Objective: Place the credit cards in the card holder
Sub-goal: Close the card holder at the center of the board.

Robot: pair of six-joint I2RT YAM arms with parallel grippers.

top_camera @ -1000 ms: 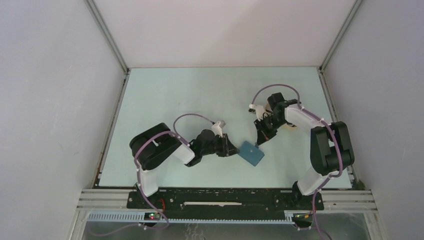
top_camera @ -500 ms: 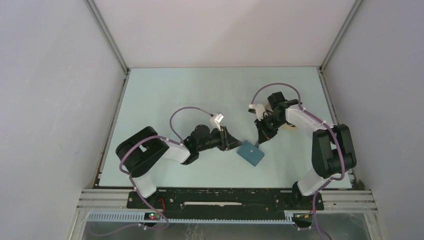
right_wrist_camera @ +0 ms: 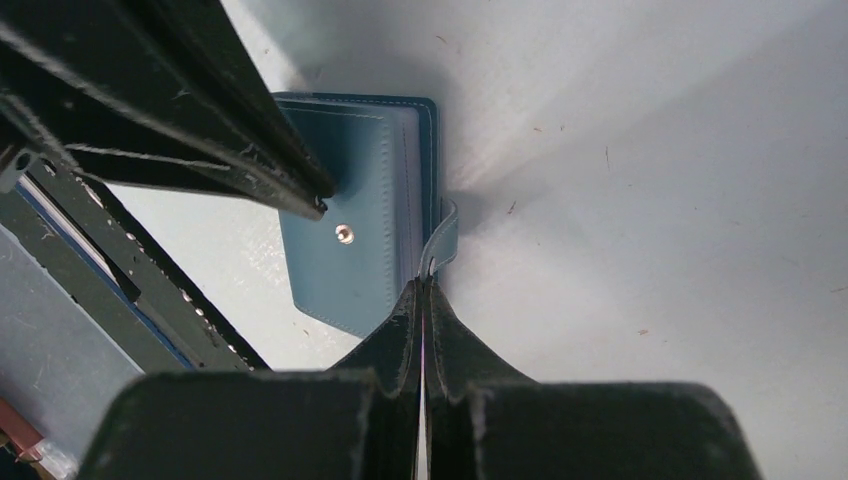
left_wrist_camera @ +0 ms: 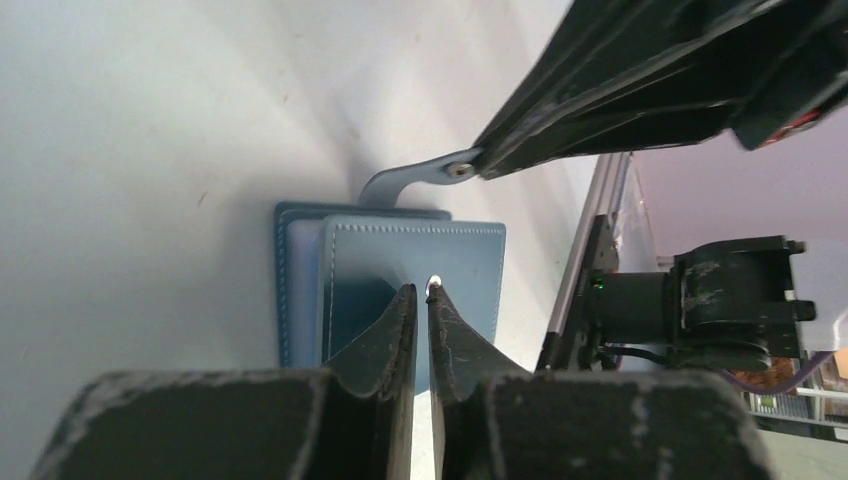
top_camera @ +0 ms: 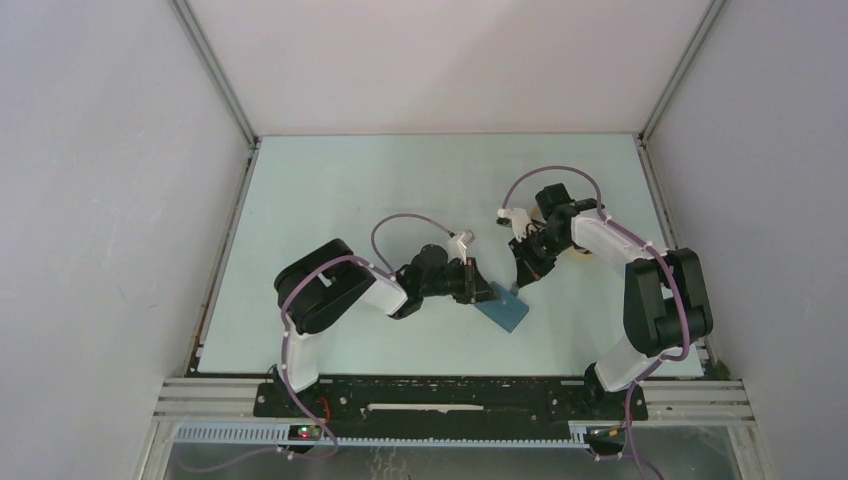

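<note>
The card holder is a blue wallet lying flat on the pale table, cover up, with pale slots showing at one edge. My right gripper is shut on its blue strap tab, at the far edge in the top view. My left gripper hangs over the cover beside the metal snap, jaws almost together with nothing between them; its tip rests on the cover. The credit cards are out of view.
A beige tray peeks out behind the right forearm. Both arms crowd over the wallet at the table's middle right. Grey enclosure walls stand on three sides, and the black base rail runs along the near edge.
My left arm has swung right, bringing its gripper onto the wallet's cover, and its jaws have narrowed. The right gripper has stayed on the strap tab.
</note>
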